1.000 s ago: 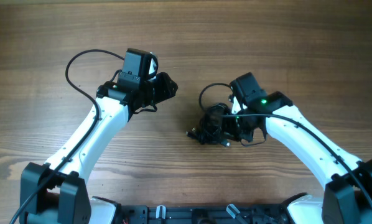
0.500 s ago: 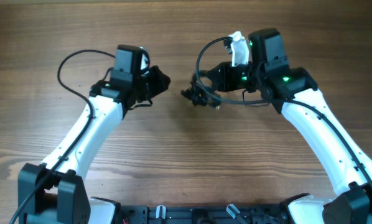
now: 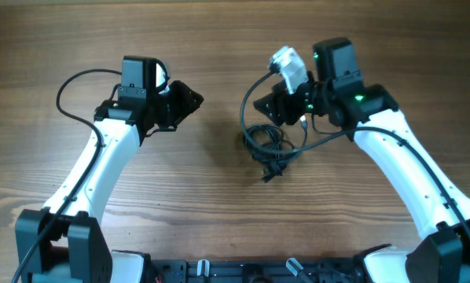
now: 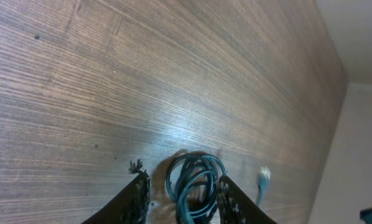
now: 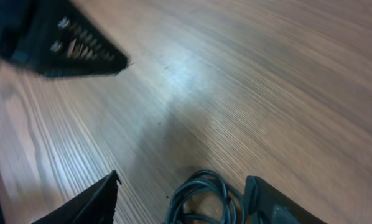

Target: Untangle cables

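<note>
The cables lie as a small tangle of thin dark loops on the wooden table, with a plug end sticking out toward the front. My right gripper hovers just behind the tangle. In the right wrist view its jaws are wide apart and the coil lies on the table between and below them, ungripped. My left gripper is well to the left of the tangle, partly open and empty. In the left wrist view the coil shows in the distance between its fingers, with a pale plug beside it.
A thicker black arm wire arcs from the right wrist around the left and across the top of the tangle. Another arm wire loops out left of the left arm. My left gripper shows at the top left of the right wrist view. Arm bases stand at the front edge.
My right gripper has opened and the tangle it carried now lies on the table below it. The left arm has drawn back to the left.
</note>
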Controlling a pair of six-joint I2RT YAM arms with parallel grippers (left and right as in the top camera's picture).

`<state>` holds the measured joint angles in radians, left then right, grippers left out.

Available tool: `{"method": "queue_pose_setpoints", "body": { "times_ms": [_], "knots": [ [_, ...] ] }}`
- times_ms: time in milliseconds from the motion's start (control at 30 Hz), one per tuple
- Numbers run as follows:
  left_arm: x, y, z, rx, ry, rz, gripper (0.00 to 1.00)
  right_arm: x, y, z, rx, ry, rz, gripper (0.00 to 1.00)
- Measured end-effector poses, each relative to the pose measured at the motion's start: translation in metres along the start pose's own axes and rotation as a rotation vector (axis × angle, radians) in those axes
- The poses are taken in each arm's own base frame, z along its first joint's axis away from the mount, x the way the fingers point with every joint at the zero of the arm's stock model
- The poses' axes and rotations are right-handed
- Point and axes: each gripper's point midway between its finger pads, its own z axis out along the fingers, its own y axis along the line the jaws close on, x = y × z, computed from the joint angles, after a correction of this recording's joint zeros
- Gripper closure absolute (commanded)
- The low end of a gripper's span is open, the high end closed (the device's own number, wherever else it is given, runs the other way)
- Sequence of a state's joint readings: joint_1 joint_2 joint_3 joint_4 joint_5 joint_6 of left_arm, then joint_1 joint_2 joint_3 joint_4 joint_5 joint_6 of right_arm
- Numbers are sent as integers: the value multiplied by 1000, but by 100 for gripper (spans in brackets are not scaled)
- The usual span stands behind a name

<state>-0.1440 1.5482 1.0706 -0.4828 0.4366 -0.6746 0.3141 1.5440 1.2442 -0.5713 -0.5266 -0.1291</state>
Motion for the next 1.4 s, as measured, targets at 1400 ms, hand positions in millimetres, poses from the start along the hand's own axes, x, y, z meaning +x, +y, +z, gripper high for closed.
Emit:
{"method": "queue_pose_setpoints", "body": {
  "times_ms": [1400],
  "knots": [
    [187, -52, 108, -95, 231, 1003, 76, 63, -88, -55, 189, 105, 612, 24]
  ]
}}
